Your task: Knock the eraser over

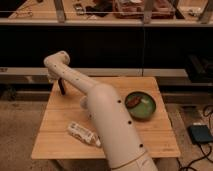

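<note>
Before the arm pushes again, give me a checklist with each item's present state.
1. Eraser in view, at the table's far left corner: ok.
2. Eraser knocked over: not ok, it stands upright.
3. Claw beside the eraser's top: ok.
4. Claw touching the eraser: cannot tell.
5. White bottle out of the way, lying at the near edge: ok.
6. Green bowl away from the push, on the right: ok.

Nothing here can be read; the white labelled bottle (pixel 83 134) at lower left carries markings too blurred to make out, and the gripper (pixel 61 85) at upper left bears no lettering
</note>
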You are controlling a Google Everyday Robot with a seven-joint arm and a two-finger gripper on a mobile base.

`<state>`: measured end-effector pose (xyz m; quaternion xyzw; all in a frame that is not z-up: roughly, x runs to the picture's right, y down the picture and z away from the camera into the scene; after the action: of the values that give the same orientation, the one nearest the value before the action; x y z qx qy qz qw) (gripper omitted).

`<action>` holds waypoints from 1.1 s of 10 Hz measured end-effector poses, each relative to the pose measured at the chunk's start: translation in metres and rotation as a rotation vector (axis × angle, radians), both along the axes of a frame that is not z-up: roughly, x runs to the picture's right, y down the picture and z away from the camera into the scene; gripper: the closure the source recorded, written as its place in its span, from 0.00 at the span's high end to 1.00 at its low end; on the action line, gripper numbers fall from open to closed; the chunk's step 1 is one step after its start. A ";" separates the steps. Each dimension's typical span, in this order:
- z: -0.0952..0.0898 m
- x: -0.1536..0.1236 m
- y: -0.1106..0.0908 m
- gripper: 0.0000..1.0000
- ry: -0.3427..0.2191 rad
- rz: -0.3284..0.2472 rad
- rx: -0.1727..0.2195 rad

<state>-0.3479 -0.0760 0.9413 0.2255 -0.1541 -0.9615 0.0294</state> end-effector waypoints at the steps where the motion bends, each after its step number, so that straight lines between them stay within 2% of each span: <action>1: 0.002 0.000 0.000 0.00 0.005 -0.001 0.000; 8: 0.007 -0.006 0.001 0.00 0.014 0.000 -0.012; 11: 0.012 0.000 -0.002 0.00 0.032 0.001 -0.009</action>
<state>-0.3482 -0.0777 0.9538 0.2101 -0.1579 -0.9643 0.0334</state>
